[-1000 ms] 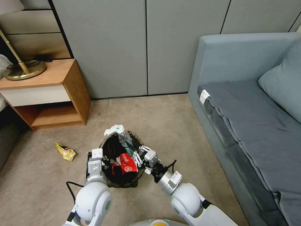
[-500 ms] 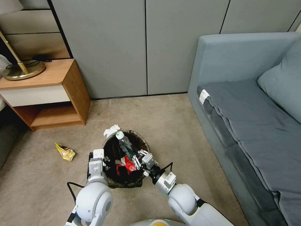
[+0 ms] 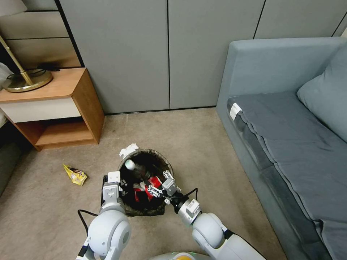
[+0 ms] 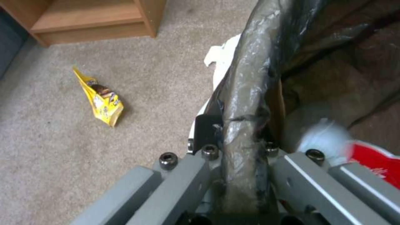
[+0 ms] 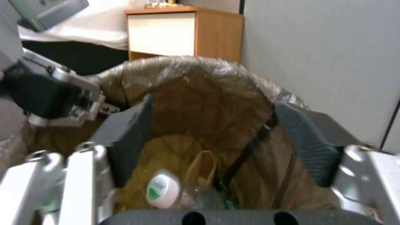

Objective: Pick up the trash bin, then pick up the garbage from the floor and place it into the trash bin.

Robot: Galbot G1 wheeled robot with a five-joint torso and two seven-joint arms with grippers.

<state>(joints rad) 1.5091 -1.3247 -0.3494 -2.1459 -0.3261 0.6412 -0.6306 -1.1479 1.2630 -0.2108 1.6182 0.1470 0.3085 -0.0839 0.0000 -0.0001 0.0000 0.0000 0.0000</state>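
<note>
Trash bin: the trash bin [image 3: 146, 211] hangs off the floor from the left pincer [image 4: 237, 156], whose jaws are clamped on the bag-covered rim; its mouth lies directly under the right pincer [image 3: 159, 183].
Left pincer: fingers closed tight on the near rim, one outside the wall, one inside the liner.
Right pincer: jaws apart over the bin's mouth, gripping nothing; the clear bottle [image 5: 164, 190] lies just below it inside the liner, white cap up.
Step in hand: judged as the drop of one piece of garbage, with the bottle already down in the bin and the pincer open above it.
In the bin: one bottle, one red wrapper [image 3: 153, 182] below the right pincer's fingers, one brown cardboard scrap [image 5: 202, 168] beside the bottle.
On the floor: one yellow wrapper [image 3: 75, 174] well out beyond the left pincer's outer side, toward the wooden side table [image 3: 54, 104]; one crumpled white tissue [image 3: 128, 149] just past the bin's far rim.
Count: two pieces left on the carpet, three visible inside, one bin, two pincers.
Next move calls for: lifting the right pincer clear of the liner, then reaching a floor piece, the tissue being the closer; the bin should stay level meanwhile.
</note>
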